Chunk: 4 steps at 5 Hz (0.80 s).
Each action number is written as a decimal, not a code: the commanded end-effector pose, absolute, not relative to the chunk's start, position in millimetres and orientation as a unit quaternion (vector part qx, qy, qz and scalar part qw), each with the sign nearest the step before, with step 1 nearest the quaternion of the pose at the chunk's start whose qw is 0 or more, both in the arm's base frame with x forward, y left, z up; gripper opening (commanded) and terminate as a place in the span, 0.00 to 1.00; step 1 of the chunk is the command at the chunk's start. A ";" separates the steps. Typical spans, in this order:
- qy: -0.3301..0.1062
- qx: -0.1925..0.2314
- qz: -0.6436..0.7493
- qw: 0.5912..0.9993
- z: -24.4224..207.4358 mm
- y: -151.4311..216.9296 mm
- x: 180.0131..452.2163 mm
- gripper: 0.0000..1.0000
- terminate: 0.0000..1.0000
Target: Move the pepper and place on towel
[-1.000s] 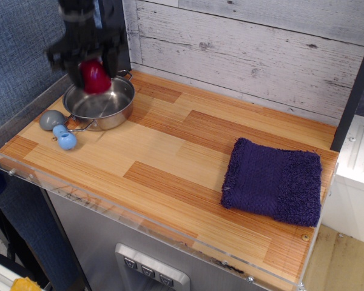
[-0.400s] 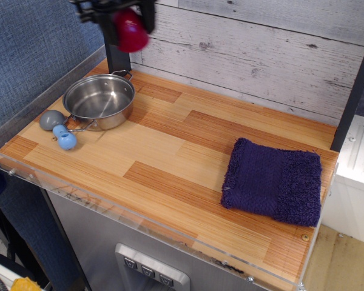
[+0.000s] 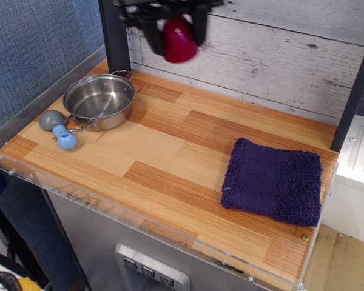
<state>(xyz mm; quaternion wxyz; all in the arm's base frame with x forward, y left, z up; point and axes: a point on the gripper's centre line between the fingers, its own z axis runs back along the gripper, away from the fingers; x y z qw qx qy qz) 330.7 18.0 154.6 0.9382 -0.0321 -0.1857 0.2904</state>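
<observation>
**A:** So, what's on the counter rn?

**B:** Wooden countertop (image 3: 170, 151), seen from above and a bit to the front. Pale plank wall (image 3: 279, 54) behind it, blue textured panel on the left. At the top edge of the view, a black gripper (image 3: 175, 27) hangs in the air, partly cut off by the frame.

**A:** Gripper holding anything?

**B:** Yes. Its two dark fingers (image 3: 153, 30) are clamped on the pepper (image 3: 179, 41), one each side. Pepper is glossy deep red, rounded end pointing down, slightly motion-blurred. It's up off the wood, in front of the wall, not touching any surface.

**A:** And the towel?

**B:** Towel (image 3: 274, 180) lies flat at the right end of the countertop, near the front-right corner. Dark purple-navy, fluffy, approx square, nothing on it. Well apart from the pepper, which is toward the back, left of centre.

**A:** Anything else?

**B:** Steel pot (image 3: 99, 100) at the back-left, upright, looks empty, w/ a handle on each side. Just beside it toward the front-left, a small blue-and-grey toy (image 3: 59, 128) lies on the wood, close to the near handle; can't tell if they touch. A black post (image 3: 113, 36) rises behind the pot.
</observation>
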 end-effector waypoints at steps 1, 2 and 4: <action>-0.180 -0.048 0.212 0.959 142.4 -28.0 301.4 0.00 0.00; -0.172 -0.045 0.187 0.966 124.5 -41.1 293.3 0.00 0.00; -0.141 -0.038 0.138 0.980 89.2 -64.8 281.2 0.00 0.00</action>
